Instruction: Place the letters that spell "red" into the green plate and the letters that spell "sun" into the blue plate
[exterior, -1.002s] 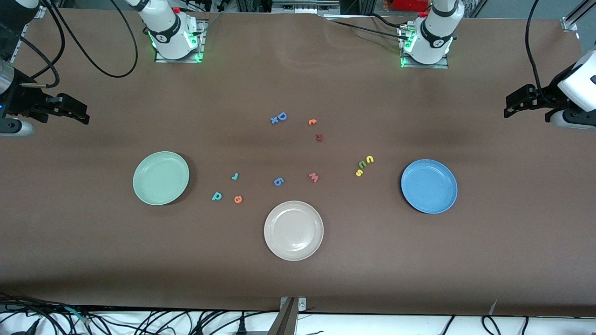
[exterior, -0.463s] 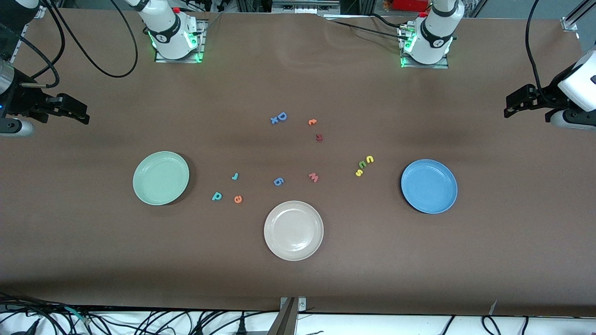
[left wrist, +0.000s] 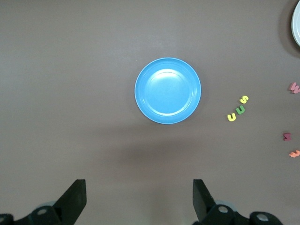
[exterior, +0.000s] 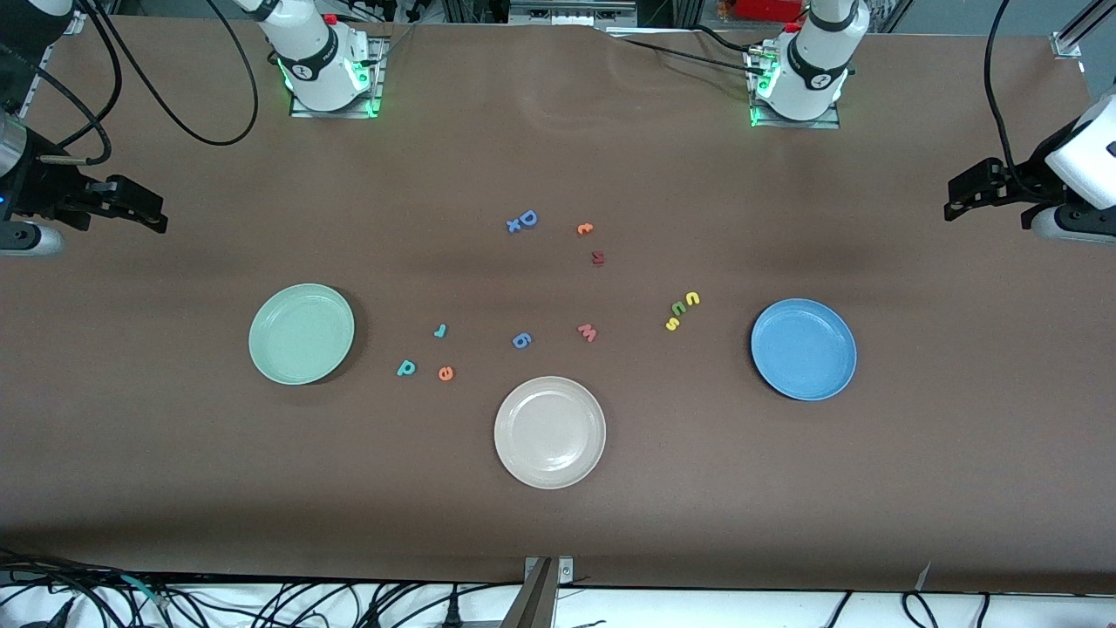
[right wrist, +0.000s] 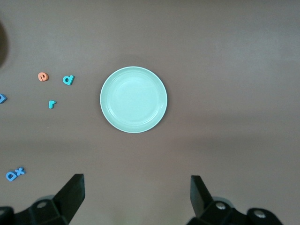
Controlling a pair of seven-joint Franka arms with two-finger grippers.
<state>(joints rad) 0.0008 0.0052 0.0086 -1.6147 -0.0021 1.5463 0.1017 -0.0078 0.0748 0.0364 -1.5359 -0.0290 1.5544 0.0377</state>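
Your left gripper [left wrist: 136,201] hangs wide and empty high over the table's left-arm end, looking down on the blue plate [exterior: 803,349]. Your right gripper [right wrist: 133,199], equally wide and empty, hangs over the opposite end above the green plate [exterior: 302,333]. Both arms wait, drawn back. The teal "d" [exterior: 406,368], orange "e" [exterior: 445,373] and teal "r" [exterior: 440,330] lie beside the green plate. The yellow "s" [exterior: 672,324] and both arch letters lie near the blue plate. Neither plate holds anything yet.
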